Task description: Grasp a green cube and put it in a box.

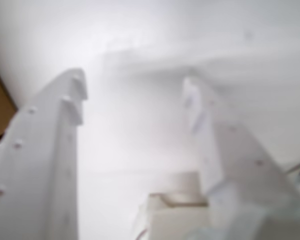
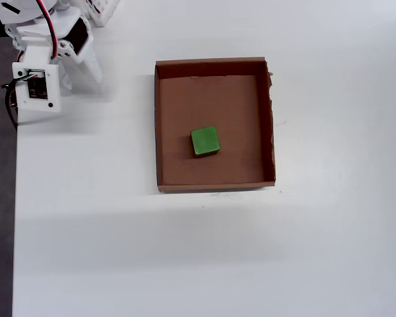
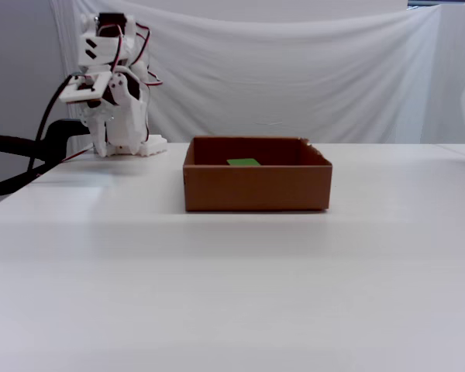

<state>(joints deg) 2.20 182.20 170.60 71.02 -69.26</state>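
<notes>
Hanging folded at the table's far-left corner, my gripper [image 1: 135,100] is spread wide, empty. Green cube [image 2: 205,141] sits flat inside the box [image 2: 214,65], mid-table. Looks light, stiff, matte; I'd pinch opposite flat faces.

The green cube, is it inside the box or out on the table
Inside. In the overhead view the green cube lies on the floor of the box, within its walls.

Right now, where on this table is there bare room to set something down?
In the overhead view, the table is bare right of the box and all along the near edge below it. Inside the box, brown floor is open around the green cube. The top left corner is crowded by the gripper and arm.
</notes>
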